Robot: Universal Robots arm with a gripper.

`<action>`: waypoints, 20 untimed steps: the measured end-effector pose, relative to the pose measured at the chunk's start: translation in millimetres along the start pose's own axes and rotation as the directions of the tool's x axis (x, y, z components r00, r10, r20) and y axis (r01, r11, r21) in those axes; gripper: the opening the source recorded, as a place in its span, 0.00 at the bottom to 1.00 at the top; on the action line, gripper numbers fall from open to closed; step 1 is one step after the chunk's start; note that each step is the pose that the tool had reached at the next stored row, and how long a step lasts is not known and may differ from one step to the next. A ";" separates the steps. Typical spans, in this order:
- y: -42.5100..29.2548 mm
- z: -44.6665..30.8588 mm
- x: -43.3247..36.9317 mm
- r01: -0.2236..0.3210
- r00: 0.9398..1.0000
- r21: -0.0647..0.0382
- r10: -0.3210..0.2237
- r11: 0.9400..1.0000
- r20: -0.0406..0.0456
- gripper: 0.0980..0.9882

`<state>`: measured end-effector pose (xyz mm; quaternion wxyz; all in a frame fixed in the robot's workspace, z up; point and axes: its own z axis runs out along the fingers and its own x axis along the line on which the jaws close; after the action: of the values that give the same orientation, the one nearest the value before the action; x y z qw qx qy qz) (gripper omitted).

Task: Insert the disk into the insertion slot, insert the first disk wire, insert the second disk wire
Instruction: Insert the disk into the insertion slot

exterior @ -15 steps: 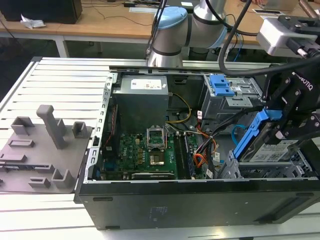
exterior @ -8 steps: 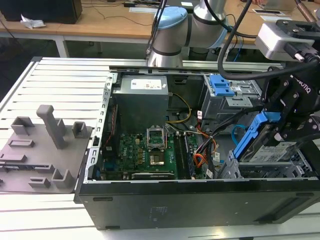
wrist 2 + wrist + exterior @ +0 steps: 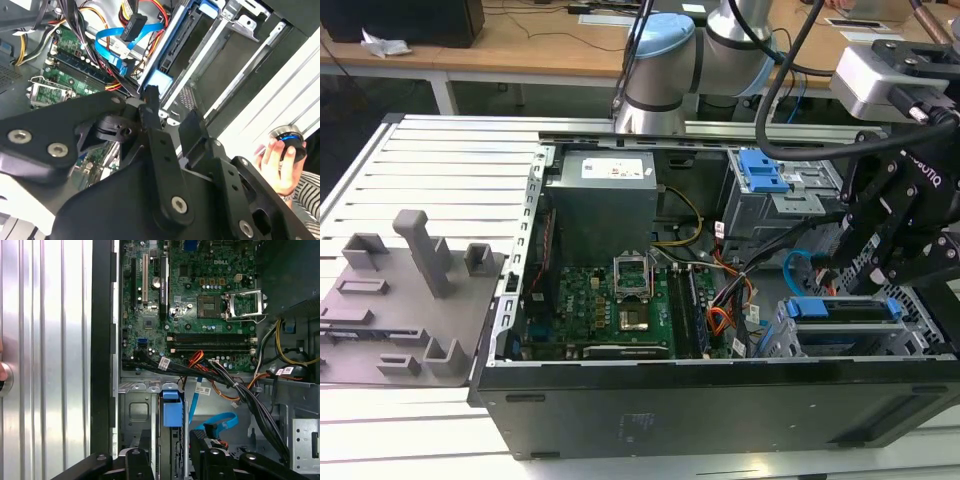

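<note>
Ribbed aluminium tabletop (image 3: 430,170) under an open black computer case (image 3: 720,405), with wooden benches (image 3: 520,45) behind, was the setting we recorded. The disk (image 3: 840,308) sat on edge in the insertion slot (image 3: 788,335), at the case's corner on the exterior view's right, its blue caddy showing along the top of the grey cage. The gripper (image 3: 172,455) hung above it. In the first wrist view we saw its black fingers (image 3: 140,460) standing apart on either side of the disk's edge, with a gap on each side and nothing in their grasp. Just beside the disk, toward the motherboard (image 3: 200,295), the second disk wire (image 3: 220,421) curled in a light-blue loop. In the second wrist view its dark plug (image 3: 134,26) hung clear of the disk, near an orange-red-yellow wire bundle (image 3: 159,10). We could not tell whether any cable was plugged into the disk. A taller grey cage with blue latches (image 3: 765,175) stood farther back in the case. Beside the case, in the second wrist view, a person's hand (image 3: 280,165) held a round black knob with a blue ring (image 3: 286,137). On the exterior view's left, a grey fixture plate (image 3: 390,300) lay on the ribs, apart from the case.
</note>
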<state>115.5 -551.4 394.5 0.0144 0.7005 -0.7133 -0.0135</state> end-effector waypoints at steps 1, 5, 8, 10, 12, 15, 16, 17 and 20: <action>0.0 0.0 0.0 0.000 1.000 0.000 0.000 1.000 0.000 0.30; 0.0 0.1 0.0 0.000 1.000 0.000 0.000 1.000 0.000 0.09; 0.0 0.2 0.0 0.000 1.000 0.000 0.000 1.000 0.000 0.01; 0.0 0.2 0.0 0.000 1.000 0.000 0.000 1.000 0.000 0.01; 0.0 0.2 0.0 0.000 1.000 0.000 0.000 1.000 0.000 0.01; -3.1 0.3 -0.3 0.000 1.000 0.000 0.000 1.000 0.000 0.01; -5.6 0.1 -0.7 0.000 1.000 -0.001 0.000 1.000 0.000 0.01; -9.8 -0.1 -1.8 0.000 1.000 -0.002 0.000 1.000 0.000 0.01; -13.8 1.6 -3.8 0.000 1.000 -0.004 0.000 1.000 0.000 0.01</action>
<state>129.3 -547.9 392.4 0.0158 0.7005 -0.7133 -0.0149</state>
